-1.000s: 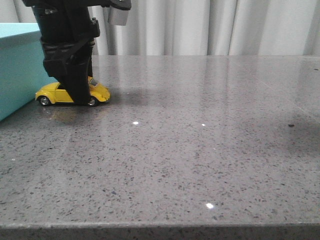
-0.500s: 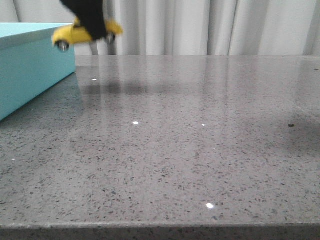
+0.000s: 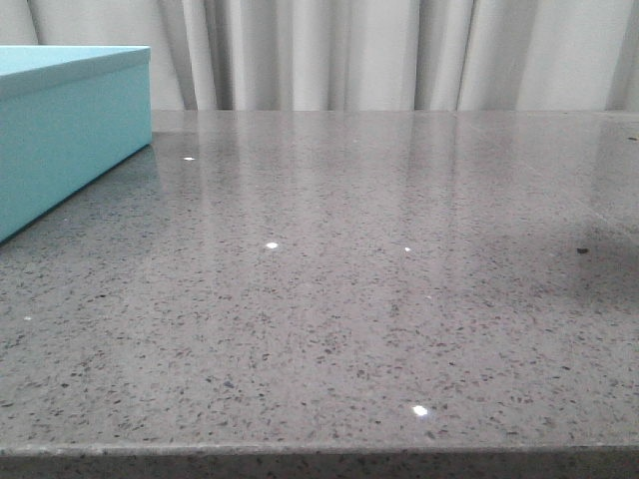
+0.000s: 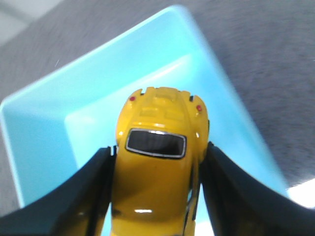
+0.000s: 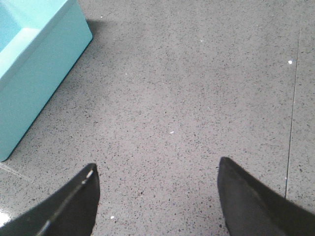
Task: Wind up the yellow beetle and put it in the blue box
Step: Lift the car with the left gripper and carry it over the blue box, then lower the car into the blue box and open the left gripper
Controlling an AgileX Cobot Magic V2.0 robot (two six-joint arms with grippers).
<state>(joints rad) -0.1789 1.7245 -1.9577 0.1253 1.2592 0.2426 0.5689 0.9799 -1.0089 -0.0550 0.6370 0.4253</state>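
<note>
The left pincer (image 4: pixel 155 196) grips the beetle (image 4: pixel 157 162) above the open box (image 4: pixel 44 147), while the right pincer (image 5: pixel 157 196) gapes wide, holding nothing.

Lab-like: bare speckled tabletop (image 3: pixel 399 299), grey curtain (image 3: pixel 399 50)

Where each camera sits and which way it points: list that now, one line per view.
Front view: low at the table edge, facing forward over the grey speckled table to curtains; no robot body visible.
Left wrist view: above the open light-turquoise rectangular blue box, looking down; left gripper clamps the glossy yellow beetle.
Right wrist view: looks down at bare table; open right gripper shows.
All three share the blue box.
</note>
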